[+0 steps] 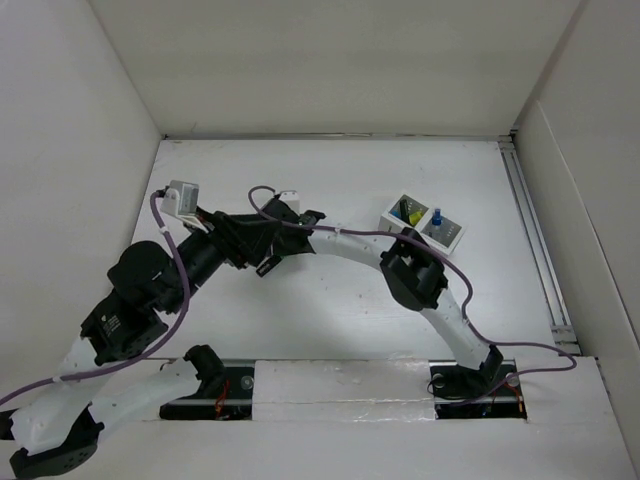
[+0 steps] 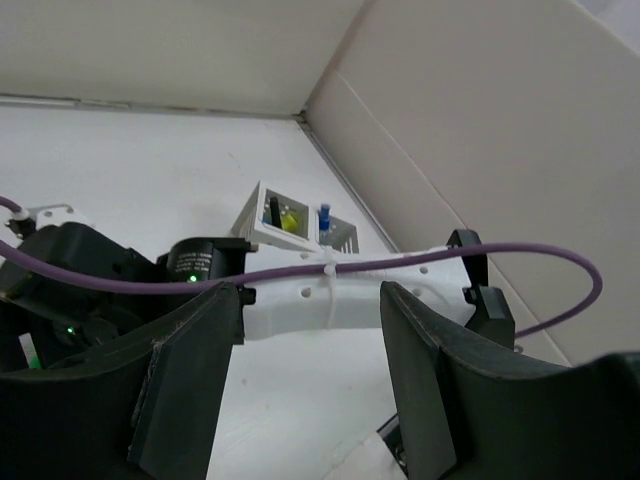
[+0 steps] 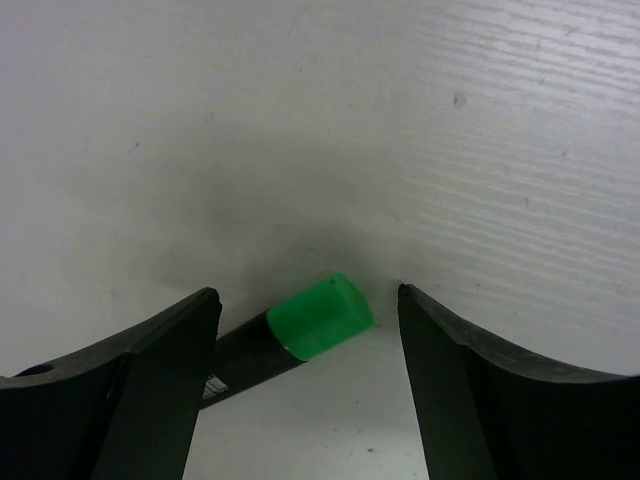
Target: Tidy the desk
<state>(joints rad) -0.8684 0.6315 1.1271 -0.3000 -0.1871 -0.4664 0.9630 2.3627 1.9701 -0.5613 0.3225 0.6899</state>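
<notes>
Surface: large flat matte white desk surface [image 1: 340, 170], spread under both arms and closed in by white panel walls [image 1: 300, 60] at the back and sides.
Right gripper: right gripper [image 3: 305, 300] low over the surface, jaws released, grasping nothing.
Marker: black-barrelled marker with a round green cap [image 3: 318, 316], lying flat on the surface between the right jaws, touching neither.
Left gripper: left gripper [image 2: 310, 320], jaws spread and empty, facing the right arm's white link [image 2: 340, 295].
Holder: small white compartmented holder box [image 1: 422, 222], on the surface's far right part, just beside the right arm's elbow, with yellow and blue items inside.
Cable: purple cable [image 2: 520, 250] running along the right arm.
</notes>
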